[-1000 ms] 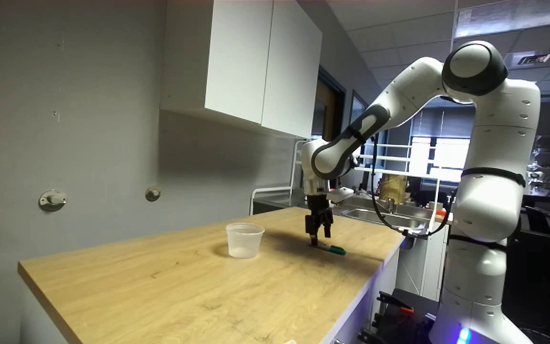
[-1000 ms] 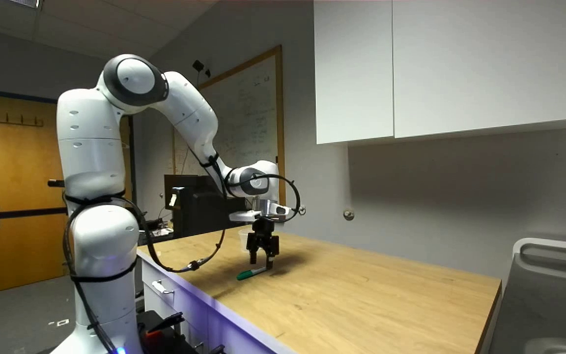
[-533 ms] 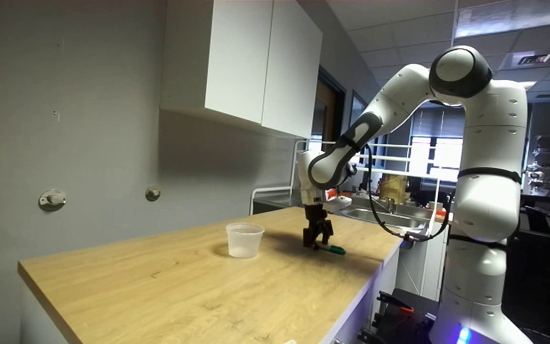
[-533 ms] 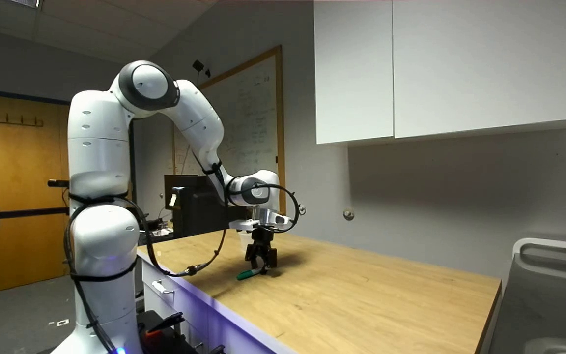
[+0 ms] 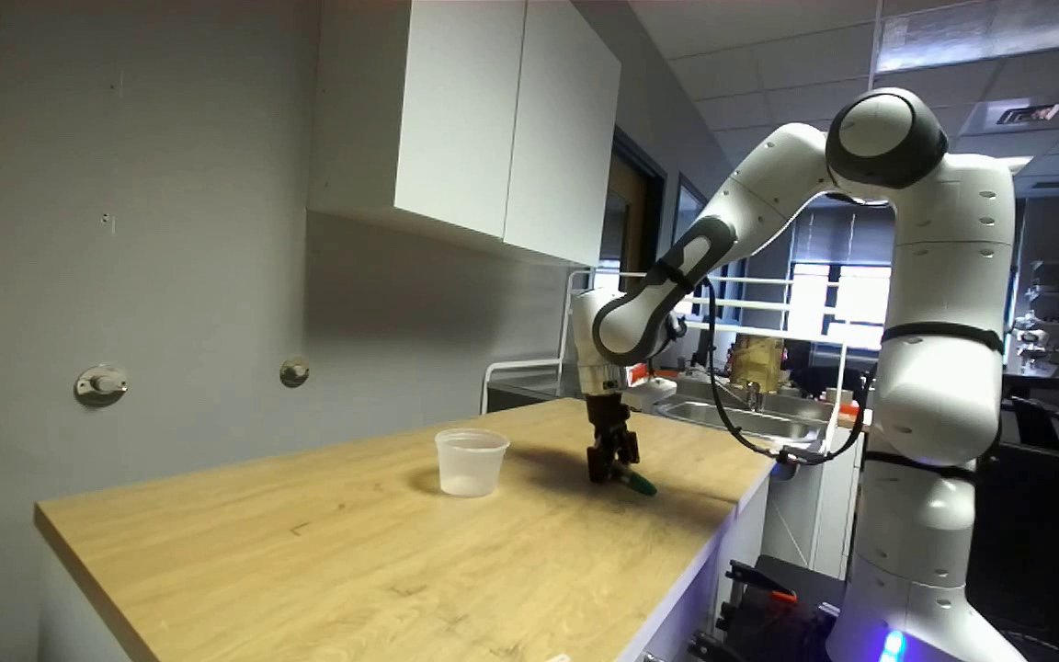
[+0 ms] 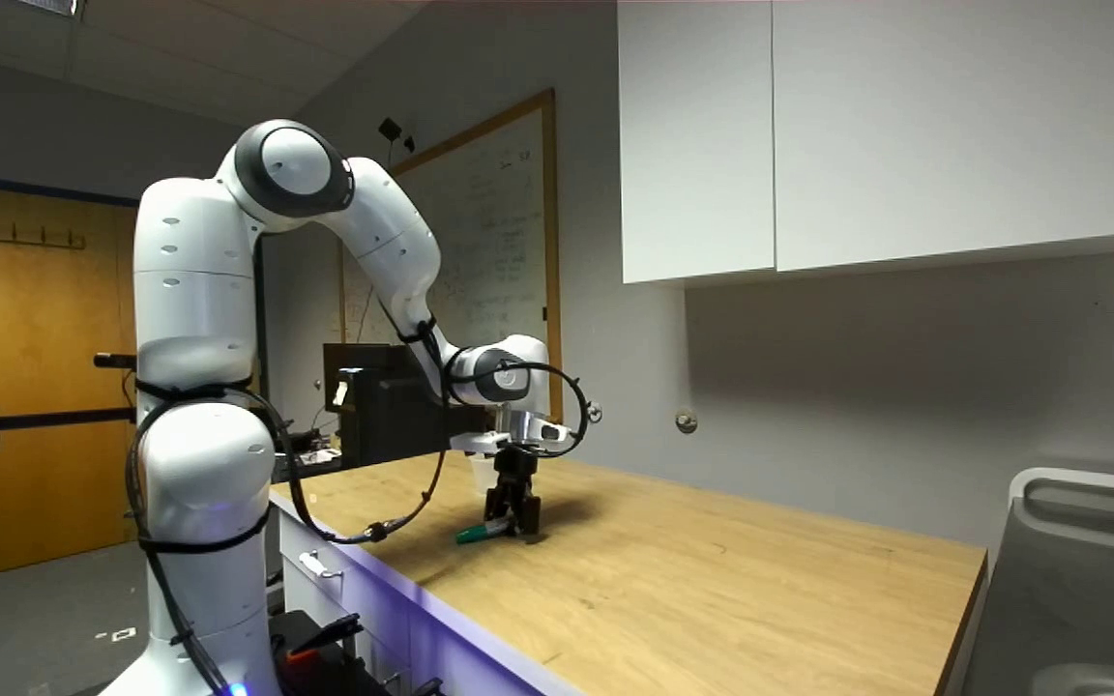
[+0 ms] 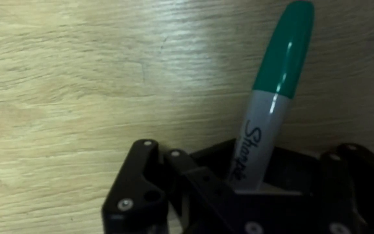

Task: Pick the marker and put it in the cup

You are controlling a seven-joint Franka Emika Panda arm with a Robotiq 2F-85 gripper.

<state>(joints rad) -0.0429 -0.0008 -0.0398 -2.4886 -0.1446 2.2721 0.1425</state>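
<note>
The marker (image 7: pixel 284 55) has a green cap and a pale grey barrel with dark lettering. In the wrist view its barrel runs down to the black fingers, which are shut almost together, so my gripper (image 7: pixel 254 156) is not holding it. The barrel's rear end is hidden behind the gripper. In both exterior views the gripper (image 5: pixel 613 471) is low at the counter, with the green cap (image 6: pixel 480 533) sticking out beside it. A translucent whitish cup (image 5: pixel 472 464) stands upright apart from the gripper; in an exterior view the cup (image 6: pixel 483 472) is partly covered.
The wooden counter (image 5: pixel 336 561) bears both things, with its front edge on the robot's side. White wall cabinets (image 5: pixel 465 119) hang above its back part. A metal sink (image 5: pixel 750 420) lies beyond one end. A black cable (image 6: pixel 436 474) loops from the arm.
The gripper has come down to the counter and its fingers have closed beside the marker. The marker has turned and shifted slightly. The cup has stayed put.
</note>
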